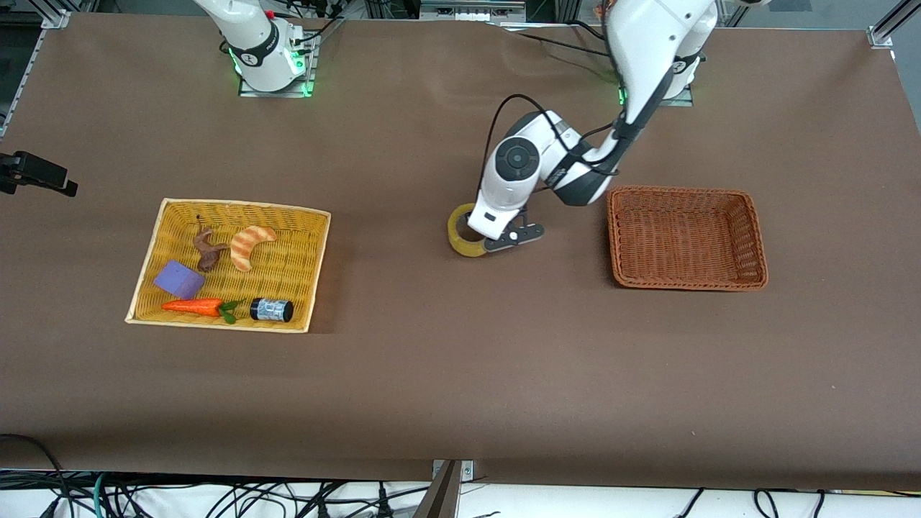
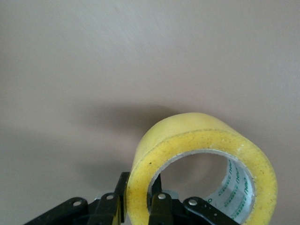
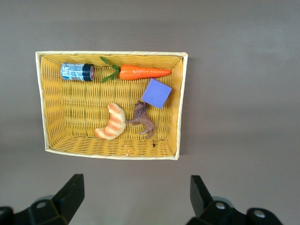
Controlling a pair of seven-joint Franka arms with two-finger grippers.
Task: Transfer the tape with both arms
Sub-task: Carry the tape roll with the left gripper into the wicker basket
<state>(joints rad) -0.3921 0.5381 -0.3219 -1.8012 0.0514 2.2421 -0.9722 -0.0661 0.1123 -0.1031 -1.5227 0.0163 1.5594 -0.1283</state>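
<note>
Yellow basket (image 1: 155,252) — carrot (image 1: 193,306), bottle (image 1: 271,310), purple block (image 1: 179,279), croissant (image 1: 249,246), brown figure (image 1: 207,250); brown basket (image 1: 755,244) bare. Mid-table, left gripper (image 1: 483,241) pinches tape (image 1: 464,241) wall. Right gripper (image 3: 136,197) spread above yellow basket.

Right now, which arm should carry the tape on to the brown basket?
Left. The left gripper is already shut on the tape, pinching its wall, and the brown basket lies beside it toward that arm's end. The right gripper hangs open over the yellow basket.
</note>
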